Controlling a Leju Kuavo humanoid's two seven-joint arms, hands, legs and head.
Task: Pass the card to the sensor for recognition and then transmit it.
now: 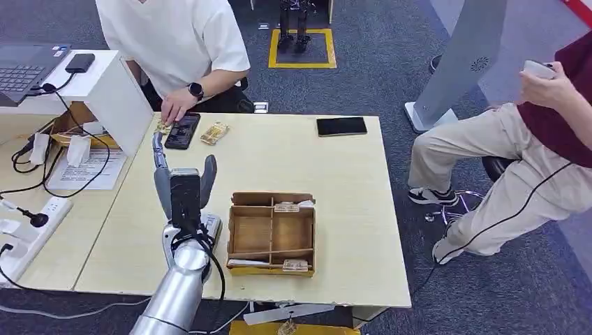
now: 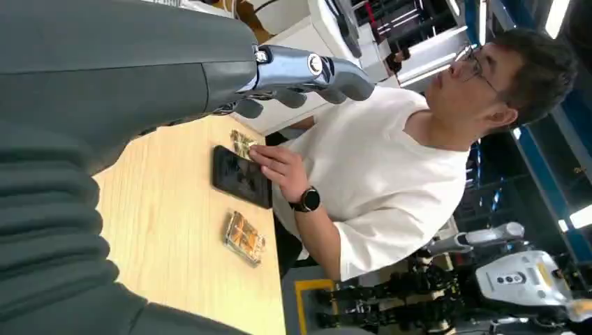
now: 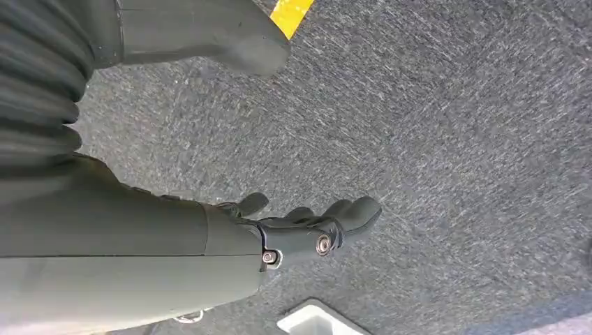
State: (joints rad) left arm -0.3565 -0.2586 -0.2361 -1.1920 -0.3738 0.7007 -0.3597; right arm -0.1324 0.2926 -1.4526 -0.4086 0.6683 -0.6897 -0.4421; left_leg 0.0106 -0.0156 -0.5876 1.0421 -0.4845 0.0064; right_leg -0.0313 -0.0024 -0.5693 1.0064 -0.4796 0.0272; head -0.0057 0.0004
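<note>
From the head view, my left hand (image 1: pixel 183 187) is raised over the pale wooden bench (image 1: pixel 335 181), left of the brown cardboard divided tray (image 1: pixel 272 234), fingers spread and upright with nothing in them. The tray holds small flat cards: one in a far compartment (image 1: pixel 286 206) and one in the near right compartment (image 1: pixel 295 264). At the far left a person in a white shirt (image 1: pixel 174 35) rests a hand (image 1: pixel 174 106) by a black smartphone (image 1: pixel 183 130), with a gold-patterned wrapped card (image 1: pixel 214 132) lying just to its right and another small one (image 1: pixel 164 127) at its left edge. I judge these cards light, thin, fairly stiff and slick in their wrapping; lying flat, they offer little to grip, so I would pinch one by a long edge, or tip it against a tray divider first. In the left wrist view, the fingers (image 2: pixel 307 70) stretch out free above the bench, the phone (image 2: pixel 242 177) and wrapped card (image 2: pixel 244 239) beyond them. In the right wrist view, my right hand (image 3: pixel 307 227) hangs over grey carpet (image 3: pixel 454 139), fingers loosely apart and holding nothing.
</note>
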